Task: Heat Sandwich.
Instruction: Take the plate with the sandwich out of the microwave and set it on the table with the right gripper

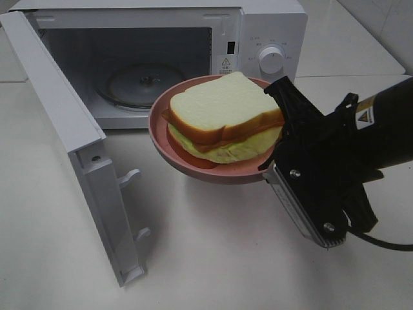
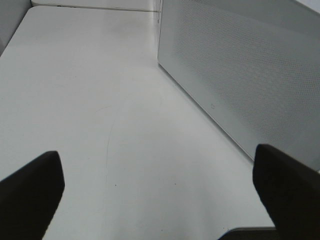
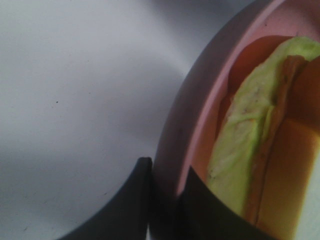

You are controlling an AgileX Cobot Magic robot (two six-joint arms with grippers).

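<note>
The sandwich (image 1: 222, 119), thick white bread with brown crust and a pale green layer, lies on a round pink plate (image 1: 169, 150). My right gripper (image 1: 276, 139) is shut on the plate's right rim and holds it in the air in front of the open microwave (image 1: 258, 39). In the right wrist view the gripper (image 3: 165, 185) pinches the pink rim (image 3: 200, 95), with the sandwich (image 3: 250, 150) beside it. My left gripper (image 2: 155, 195) is open and empty over the bare table, beside the microwave's perforated side (image 2: 240, 65). It does not show in the exterior high view.
The microwave door (image 1: 71, 142) swings out toward the front left. A glass turntable (image 1: 143, 84) lies inside the cavity. The microwave's dial (image 1: 272, 59) is on its right panel. White table (image 1: 213, 258) lies in front.
</note>
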